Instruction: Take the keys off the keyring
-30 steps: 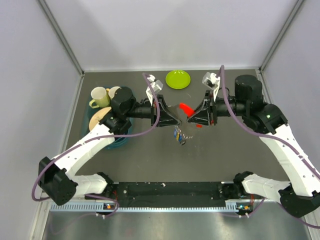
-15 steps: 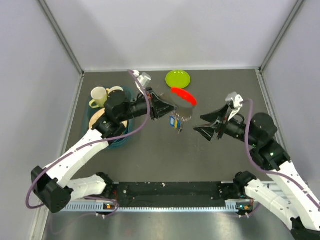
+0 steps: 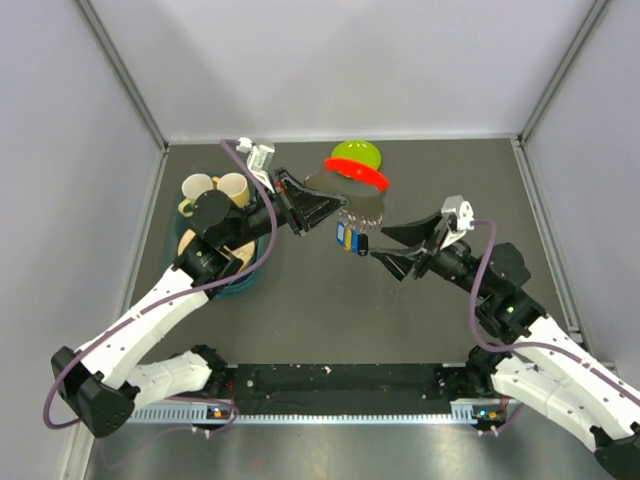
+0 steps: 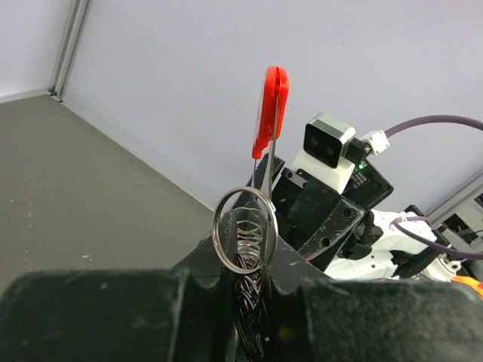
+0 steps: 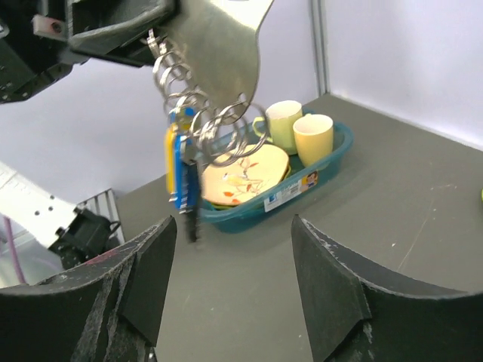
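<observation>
Dark grey tabletop (image 3: 300, 320), pale walls. The left gripper (image 3: 343, 212), clenched on the thin silver wire keyring (image 4: 245, 230), has lifted it. The blue-, yellow- and black-headed silver keys (image 3: 347, 238) are still attached. The right gripper (image 3: 380, 243), released, is open beside the keys.

keyring (image 4: 216, 226) in left claw (image 3: 343, 212) | keys (image 3: 346, 237) hanging below | right claw (image 3: 380, 243) right, apart
</observation>
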{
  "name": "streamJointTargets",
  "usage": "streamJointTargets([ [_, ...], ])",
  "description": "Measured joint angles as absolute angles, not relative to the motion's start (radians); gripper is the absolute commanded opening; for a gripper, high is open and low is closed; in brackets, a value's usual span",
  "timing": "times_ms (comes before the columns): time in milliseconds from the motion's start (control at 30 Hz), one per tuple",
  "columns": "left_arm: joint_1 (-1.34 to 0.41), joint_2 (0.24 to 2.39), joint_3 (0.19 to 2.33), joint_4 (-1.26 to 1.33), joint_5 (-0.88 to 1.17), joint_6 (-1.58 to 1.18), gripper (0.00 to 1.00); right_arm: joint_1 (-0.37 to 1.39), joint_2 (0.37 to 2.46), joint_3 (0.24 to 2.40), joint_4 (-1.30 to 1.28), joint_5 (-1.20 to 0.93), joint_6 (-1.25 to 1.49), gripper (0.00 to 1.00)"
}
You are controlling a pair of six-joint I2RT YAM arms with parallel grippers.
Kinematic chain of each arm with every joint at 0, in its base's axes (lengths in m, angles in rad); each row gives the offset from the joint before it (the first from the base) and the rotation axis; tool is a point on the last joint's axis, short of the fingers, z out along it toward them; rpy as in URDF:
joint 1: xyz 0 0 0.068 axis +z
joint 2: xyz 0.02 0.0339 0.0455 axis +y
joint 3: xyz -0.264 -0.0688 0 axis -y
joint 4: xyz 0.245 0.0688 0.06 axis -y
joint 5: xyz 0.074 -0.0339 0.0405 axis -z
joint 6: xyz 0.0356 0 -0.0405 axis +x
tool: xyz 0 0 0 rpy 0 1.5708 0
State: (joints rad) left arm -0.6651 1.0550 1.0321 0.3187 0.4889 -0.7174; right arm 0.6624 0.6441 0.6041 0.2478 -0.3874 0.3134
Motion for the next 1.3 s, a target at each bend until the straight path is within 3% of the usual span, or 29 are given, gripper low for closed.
streamJointTargets([
  [300, -0.676, 1.049, 1.018, 0.352, 0.476, -0.769, 0.00, 0.738, 0.772, 0.624, 0.381, -0.270, 0.246, 0.54],
  [567, -0.683, 1.034, 1.008, 0.358, 0.467, -0.781, 0.00, 0.778, 0.822, 0.625, 0.441, -0.200, 0.207, 0.35],
  [1300, -0.684, 1.011, 1.003, 0.342, 0.428, -0.759, 0.00, 0.818, 0.830, 0.625, 0.485, -0.114, 0.149, 0.45],
])
